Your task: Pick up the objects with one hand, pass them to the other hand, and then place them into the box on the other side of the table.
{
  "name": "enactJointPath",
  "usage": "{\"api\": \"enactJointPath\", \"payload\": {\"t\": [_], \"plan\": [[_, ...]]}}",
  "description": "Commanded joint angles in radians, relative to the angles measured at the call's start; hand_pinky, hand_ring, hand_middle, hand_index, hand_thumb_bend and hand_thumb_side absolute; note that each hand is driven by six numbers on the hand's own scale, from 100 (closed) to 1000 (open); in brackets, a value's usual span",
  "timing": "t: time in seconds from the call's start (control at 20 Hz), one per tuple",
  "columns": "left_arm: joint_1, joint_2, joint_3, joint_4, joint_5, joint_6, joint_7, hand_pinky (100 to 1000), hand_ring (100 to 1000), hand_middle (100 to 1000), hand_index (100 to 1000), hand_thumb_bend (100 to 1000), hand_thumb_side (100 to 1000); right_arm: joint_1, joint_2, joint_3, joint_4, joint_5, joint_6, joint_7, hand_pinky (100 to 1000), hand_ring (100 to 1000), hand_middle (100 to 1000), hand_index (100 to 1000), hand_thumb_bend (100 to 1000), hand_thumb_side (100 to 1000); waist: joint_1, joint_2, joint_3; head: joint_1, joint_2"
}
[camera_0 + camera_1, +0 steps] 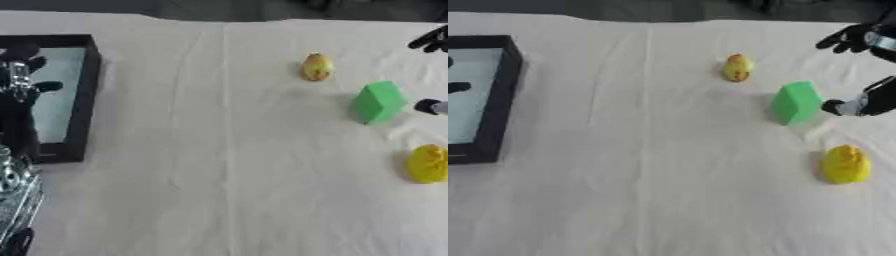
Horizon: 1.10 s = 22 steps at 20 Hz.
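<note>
A creased white cloth is covering the bench, a green block, yellow fruit and yellow lump lying at its right, the right hand reaching beside the block with fingers spread, the left hand hanging relaxed over the black box.

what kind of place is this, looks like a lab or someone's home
Most likely a lab or test bench: a table under a plain white cloth, a black-rimmed box at the left, and toy-like props, a green block and a yellow object, with nothing household around.
</note>
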<state>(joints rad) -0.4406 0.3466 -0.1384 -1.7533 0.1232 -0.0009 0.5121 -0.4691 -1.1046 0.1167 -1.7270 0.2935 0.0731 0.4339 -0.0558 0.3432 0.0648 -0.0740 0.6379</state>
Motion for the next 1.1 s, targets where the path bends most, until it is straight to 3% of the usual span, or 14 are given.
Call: {"api": "enactJointPath", "payload": {"t": [0.05,1.1], "plan": [[-0.013,0.030,0.002,-0.010,0.001,-0.002,-0.002,612,809,760,773,100,736,-0.024,-0.034,0.002,0.028,0.048,-0.025,0.002,923,896,879,888,467,100,0.000,-0.016,0.001,-0.007,-0.014],[-0.027,0.025,-0.006,-0.016,0.012,0.000,-0.009,613,812,761,773,100,739,-0.133,0.060,0.088,0.202,0.216,-0.117,0.011,938,900,878,901,457,100,0.008,0.012,0.019,-0.033,-0.026]]}}
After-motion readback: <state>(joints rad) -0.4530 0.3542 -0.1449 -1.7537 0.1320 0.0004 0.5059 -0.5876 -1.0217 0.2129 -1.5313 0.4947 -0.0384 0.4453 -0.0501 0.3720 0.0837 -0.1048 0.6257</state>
